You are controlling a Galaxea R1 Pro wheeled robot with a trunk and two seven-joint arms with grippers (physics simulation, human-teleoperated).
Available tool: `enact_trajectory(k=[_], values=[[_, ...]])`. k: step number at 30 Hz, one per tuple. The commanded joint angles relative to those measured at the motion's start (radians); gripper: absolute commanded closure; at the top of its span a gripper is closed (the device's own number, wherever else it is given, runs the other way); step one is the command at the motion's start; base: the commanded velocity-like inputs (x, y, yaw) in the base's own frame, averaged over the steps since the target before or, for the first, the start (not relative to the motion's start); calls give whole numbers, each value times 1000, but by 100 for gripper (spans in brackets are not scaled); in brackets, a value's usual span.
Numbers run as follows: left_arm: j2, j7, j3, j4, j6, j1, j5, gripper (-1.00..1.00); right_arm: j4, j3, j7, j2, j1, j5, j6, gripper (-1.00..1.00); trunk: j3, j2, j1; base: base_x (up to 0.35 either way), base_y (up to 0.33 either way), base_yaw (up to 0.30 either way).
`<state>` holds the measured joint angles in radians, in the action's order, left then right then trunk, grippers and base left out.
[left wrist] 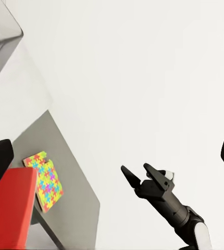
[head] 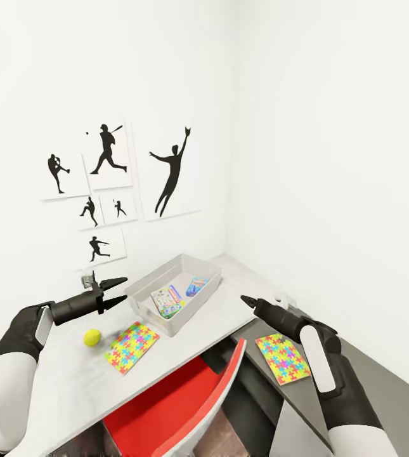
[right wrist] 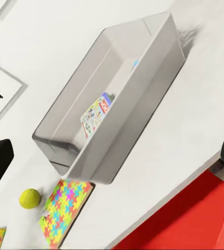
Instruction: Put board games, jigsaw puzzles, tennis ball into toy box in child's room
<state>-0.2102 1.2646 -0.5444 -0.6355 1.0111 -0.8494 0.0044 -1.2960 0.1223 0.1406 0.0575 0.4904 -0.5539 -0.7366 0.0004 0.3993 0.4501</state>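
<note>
red chair | white table | white walls, silhouette posters

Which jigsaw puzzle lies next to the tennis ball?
The jigsaw puzzle on the white table, beside the tennis ball. The other puzzle lies on the lower dark grey desk.

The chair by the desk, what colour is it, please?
Red chair; head view shows it best.

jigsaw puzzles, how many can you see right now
2. One jigsaw puzzle lies on the white table between the tennis ball and the toy box; the other puzzle lies on the lower dark side desk.
</note>
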Motion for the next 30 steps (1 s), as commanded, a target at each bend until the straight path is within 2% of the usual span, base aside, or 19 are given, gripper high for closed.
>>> enact_trajectory(k=[1,12,30], values=[[0,2,-2,0,10,0,0,-100,0,3,7,1,0,4,-6,-100,-1,1,0,-200,0,0],[-1,2,-2,0,10,0,0,-100,0,3,7,2,0,3,-6,-100,-1,1,0,-138,0,0],[-8,22,-2,0,12,0,2,-100,0,3,7,2,0,5,-7,-100,0,1,0,-10,0,0]])
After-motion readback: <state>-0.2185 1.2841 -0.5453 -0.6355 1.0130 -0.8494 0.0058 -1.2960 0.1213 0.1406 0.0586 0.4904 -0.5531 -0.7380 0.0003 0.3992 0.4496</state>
